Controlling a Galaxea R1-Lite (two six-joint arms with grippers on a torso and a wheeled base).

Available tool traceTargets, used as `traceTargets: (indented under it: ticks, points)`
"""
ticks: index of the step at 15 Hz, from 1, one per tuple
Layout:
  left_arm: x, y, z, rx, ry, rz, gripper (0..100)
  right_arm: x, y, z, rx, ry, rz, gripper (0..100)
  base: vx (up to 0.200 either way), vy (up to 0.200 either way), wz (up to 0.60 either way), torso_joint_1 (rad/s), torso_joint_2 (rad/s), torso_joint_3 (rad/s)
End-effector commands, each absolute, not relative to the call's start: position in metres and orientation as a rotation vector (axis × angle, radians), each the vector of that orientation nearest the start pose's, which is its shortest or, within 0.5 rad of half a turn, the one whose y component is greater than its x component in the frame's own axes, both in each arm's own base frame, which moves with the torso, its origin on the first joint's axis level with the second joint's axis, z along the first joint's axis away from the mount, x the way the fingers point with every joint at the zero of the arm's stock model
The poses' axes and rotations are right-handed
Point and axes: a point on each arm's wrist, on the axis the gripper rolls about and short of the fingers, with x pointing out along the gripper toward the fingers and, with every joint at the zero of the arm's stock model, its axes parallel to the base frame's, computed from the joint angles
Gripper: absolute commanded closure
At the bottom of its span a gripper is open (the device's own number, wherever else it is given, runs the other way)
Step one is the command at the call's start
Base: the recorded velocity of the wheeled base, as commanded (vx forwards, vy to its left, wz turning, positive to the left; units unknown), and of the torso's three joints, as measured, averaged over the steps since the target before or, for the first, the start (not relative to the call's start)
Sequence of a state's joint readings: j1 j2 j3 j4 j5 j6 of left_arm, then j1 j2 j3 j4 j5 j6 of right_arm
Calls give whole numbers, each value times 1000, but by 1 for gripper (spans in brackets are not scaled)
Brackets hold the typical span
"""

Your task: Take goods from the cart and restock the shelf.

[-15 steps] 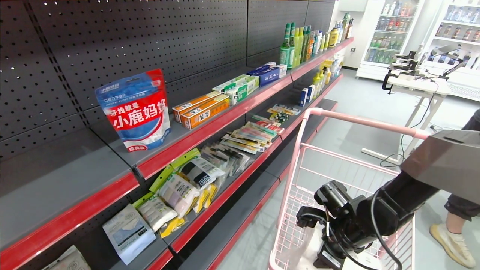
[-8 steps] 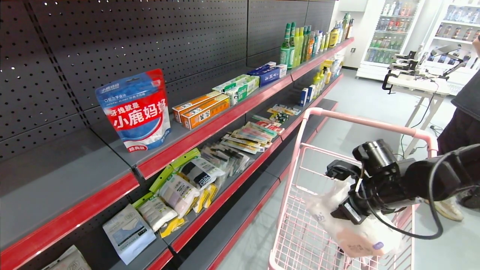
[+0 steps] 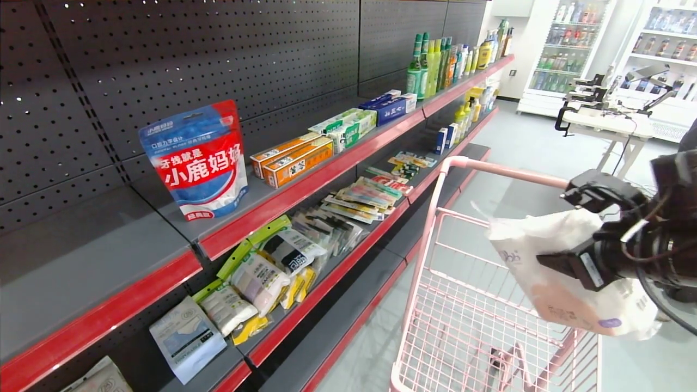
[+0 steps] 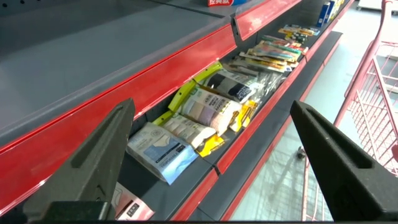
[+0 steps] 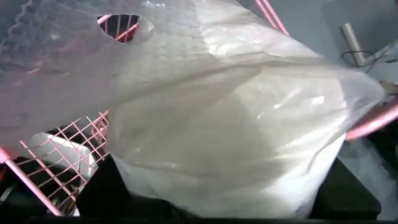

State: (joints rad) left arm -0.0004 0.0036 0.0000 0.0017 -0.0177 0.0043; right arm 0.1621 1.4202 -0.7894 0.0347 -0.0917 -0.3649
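Note:
In the head view my right gripper is shut on a white plastic-wrapped pack, held in the air over the right side of the pink wire cart, about level with its handle. Seen from the right wrist, the pack bulges between the dark fingers, with pink cart mesh behind it. My left gripper stands open, nothing between its fingers, in front of the shelf's lower tier of wrapped packs. The grey top shelf has bare room left of a red and blue pouch.
Boxes and bottles line the top shelf farther along. The tier below holds several packs and flat cards. Red shelf edges jut toward the aisle. A white table and coolers stand behind the cart.
My right arm has lifted the white pack out of the cart's basket, rising and swinging to the right. The shelf goods have not moved.

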Motion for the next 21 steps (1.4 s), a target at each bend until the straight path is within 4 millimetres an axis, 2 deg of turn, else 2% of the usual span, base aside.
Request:
traceTargets:
  ticks: [1, 4, 8, 21]
  points:
    - [-22, 0, 75, 5, 6, -17, 0, 161, 13, 208, -416, 528, 80, 100, 0, 0, 0, 0, 0, 0]
    - [-22, 0, 75, 5, 6, -18, 0, 117, 5, 201, -406, 467, 38, 100, 0, 0, 0, 118, -271, -145]
    - [-22, 0, 75, 5, 6, -18, 0, 93, 3, 199, -463, 408, 38, 100, 0, 0, 0, 203, -444, -243]
    - [-22, 0, 75, 5, 6, -18, 0, 93, 4, 192, -496, 430, 60, 100, 0, 0, 0, 175, -357, -194]
